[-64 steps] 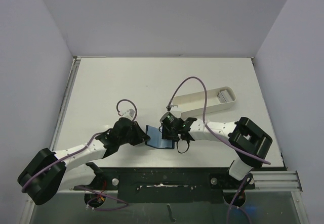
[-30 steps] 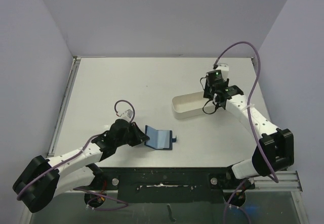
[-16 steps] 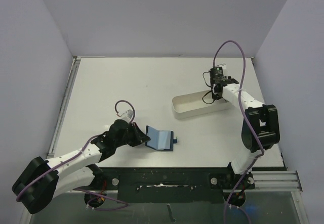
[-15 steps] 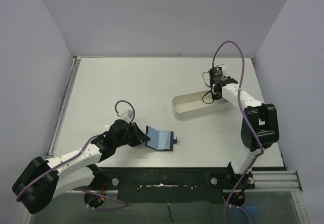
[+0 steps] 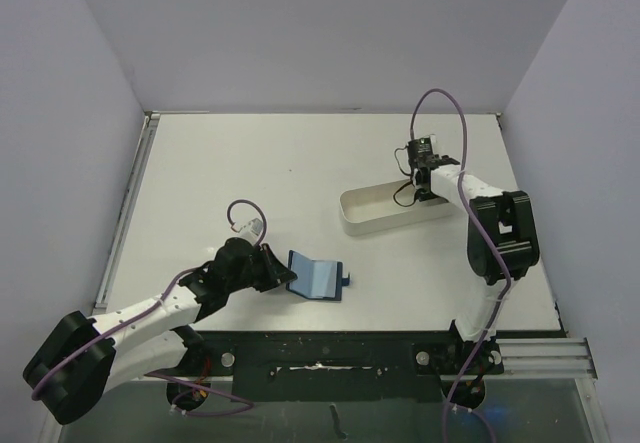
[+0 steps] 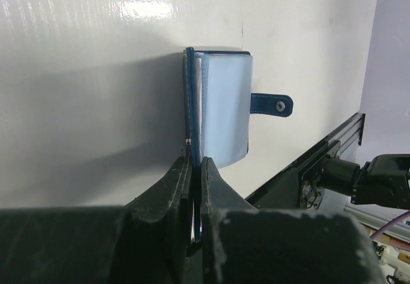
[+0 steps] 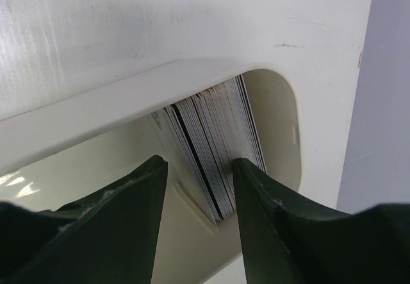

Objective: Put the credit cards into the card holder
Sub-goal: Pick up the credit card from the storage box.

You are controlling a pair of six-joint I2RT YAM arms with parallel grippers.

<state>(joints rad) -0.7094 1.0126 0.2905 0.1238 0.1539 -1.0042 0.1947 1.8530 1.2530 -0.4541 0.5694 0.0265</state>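
Pinching card holder (image 6: 223,108): left end effector (image 6: 193,163) | right end effector (image 7: 198,164): parted

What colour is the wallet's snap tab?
The small snap tab is dark navy blue, best in left wrist view.

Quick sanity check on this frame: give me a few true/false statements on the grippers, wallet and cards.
1. The left gripper is shut on one edge of the card holder. True.
2. The card holder is folded closed with its snap tab fastened. False: it lies open, light blue inside showing, and the tab sticks out free.
3. The right gripper is at the white tray, jaws apart on either side of the cards. True.
4. The cards lie flat on the table beside the card holder. False: they stand on edge as a stack at one end of the tray, away from the holder.
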